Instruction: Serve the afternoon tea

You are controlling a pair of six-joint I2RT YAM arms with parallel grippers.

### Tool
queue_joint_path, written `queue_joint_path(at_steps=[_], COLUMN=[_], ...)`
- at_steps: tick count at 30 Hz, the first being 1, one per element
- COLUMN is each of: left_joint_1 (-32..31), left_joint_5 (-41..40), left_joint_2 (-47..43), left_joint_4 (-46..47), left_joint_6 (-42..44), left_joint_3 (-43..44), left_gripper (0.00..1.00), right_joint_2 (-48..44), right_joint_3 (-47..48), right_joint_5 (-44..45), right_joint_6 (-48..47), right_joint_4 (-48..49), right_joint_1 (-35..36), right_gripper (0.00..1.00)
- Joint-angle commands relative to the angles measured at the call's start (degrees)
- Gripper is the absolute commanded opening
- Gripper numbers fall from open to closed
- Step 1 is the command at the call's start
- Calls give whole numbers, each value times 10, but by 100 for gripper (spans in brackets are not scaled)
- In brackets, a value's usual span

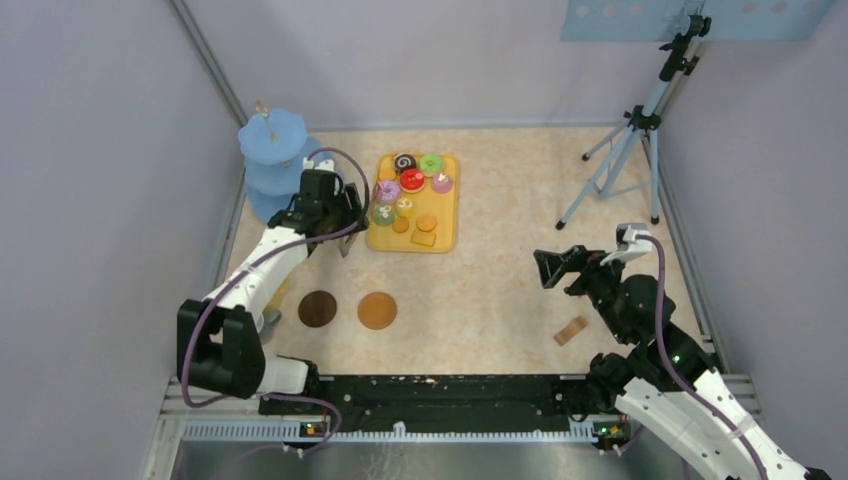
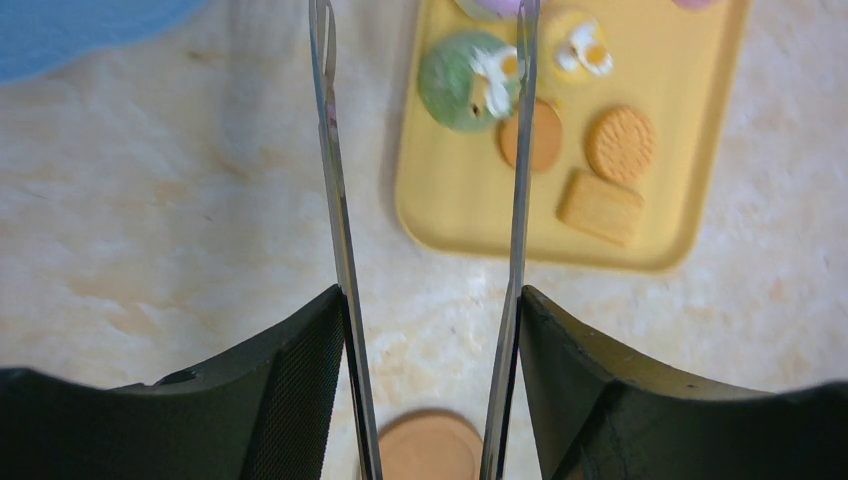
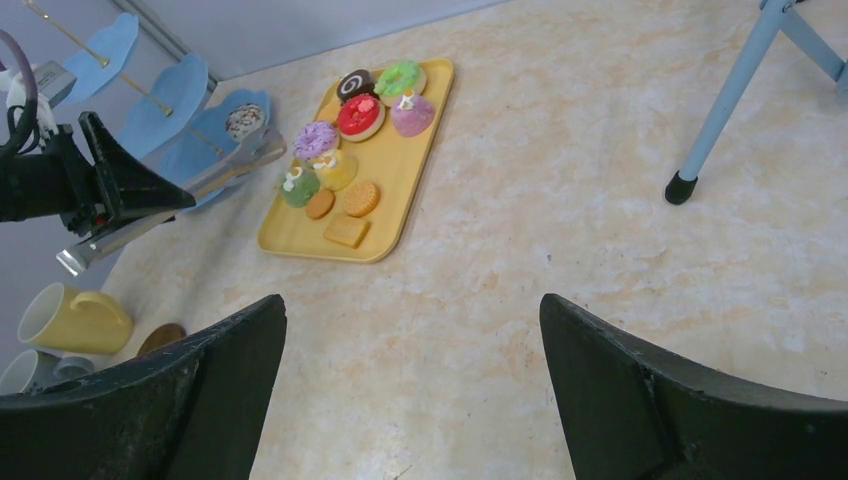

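The long metal tongs (image 2: 336,190) are clasped between the fingers of the left gripper (image 2: 432,305), their arms apart and straddling the left edge of the flat yellow plastic tray (image 2: 460,215), beside the green iced toy cake (image 2: 462,82); the right gripper (image 3: 410,310) is spread wide and empty, well apart from the tray. One small sweet (image 3: 243,120) appears to lie on the blue tiered stand (image 3: 205,95); the other toy doughnuts, cakes and orange biscuits (image 2: 620,143) are seen on the tray. The two round brown coasters (image 1: 317,308) are bare; the yellow mug (image 3: 72,320) and the grey-white mug (image 3: 20,370) stand near them, not on them. Serving is judged barely begun; most sweets and both mugs are left to be placed.
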Motion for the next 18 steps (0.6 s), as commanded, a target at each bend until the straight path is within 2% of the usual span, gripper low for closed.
queue_joint_path(at_steps=[1,5,8,11,13,18], left_joint_1=[-5,-28,-75,-162,-198,-223], left_joint_5=[135,184,181,116,84,35], left_joint_2=[-66,-104,-115,-96,-74,-20], left_joint_4=[5,10,16,-6,-23,-29], left_joint_6=[30,59,92,115,122,118], left_joint_3=[-27,-32,-13,31,62,106], left_gripper=[67,67,67,67,67,68], right_joint_2=[-1,9,11,8,7,7], right_joint_3=[-2,0,2,-3,-2,1], right_joint_5=[-4,-12,-20,-23,-24,-19], right_joint_6=[5,5,11,15,17,15], right_joint_4=[17,24,24,26,25,21], right_joint_1=[-3,-3,-3,-3,-3,-3], right_gripper=[95,95,95,95,95,95])
